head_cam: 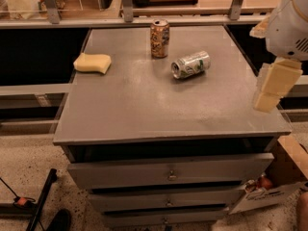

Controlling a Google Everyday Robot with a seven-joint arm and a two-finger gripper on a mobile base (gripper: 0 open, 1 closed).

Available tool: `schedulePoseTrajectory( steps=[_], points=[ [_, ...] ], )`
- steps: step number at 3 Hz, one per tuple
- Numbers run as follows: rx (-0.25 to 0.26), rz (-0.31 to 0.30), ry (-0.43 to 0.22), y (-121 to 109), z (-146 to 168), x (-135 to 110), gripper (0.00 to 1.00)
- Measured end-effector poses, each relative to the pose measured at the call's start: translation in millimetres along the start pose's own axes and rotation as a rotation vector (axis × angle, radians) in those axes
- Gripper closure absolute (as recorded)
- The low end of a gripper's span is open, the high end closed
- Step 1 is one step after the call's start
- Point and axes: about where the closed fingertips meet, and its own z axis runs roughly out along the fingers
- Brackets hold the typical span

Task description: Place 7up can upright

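The 7up can [191, 64], silver and green, lies on its side on the grey cabinet top [144, 100], right of centre towards the back, its shiny top facing left. My gripper [272, 85] hangs at the right edge of the view over the cabinet's right side, to the right of the can and nearer than it, well apart from it. Nothing is in it.
An orange-brown patterned can [160, 38] stands upright at the back, just left of the 7up can. A yellow sponge [92, 63] lies at the back left. Drawers [168, 174] front the cabinet. A cardboard box [284, 177] sits on the floor at right.
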Motion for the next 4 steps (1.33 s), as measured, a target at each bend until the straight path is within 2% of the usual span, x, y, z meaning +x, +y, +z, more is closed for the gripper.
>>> schedulePoseTrajectory(
  steps=[1, 2, 3, 4],
  points=[
    [0.041, -0.128, 0.015, -33, 29, -25, 0.0],
    [0.061, -0.236, 0.027, -63, 51, -47, 0.0],
    [0.045, -0.357, 0.04, -92, 75, -67, 0.0],
    [-0.021, -0.462, 0.041, -114, 101, -82, 0.0]
  ],
)
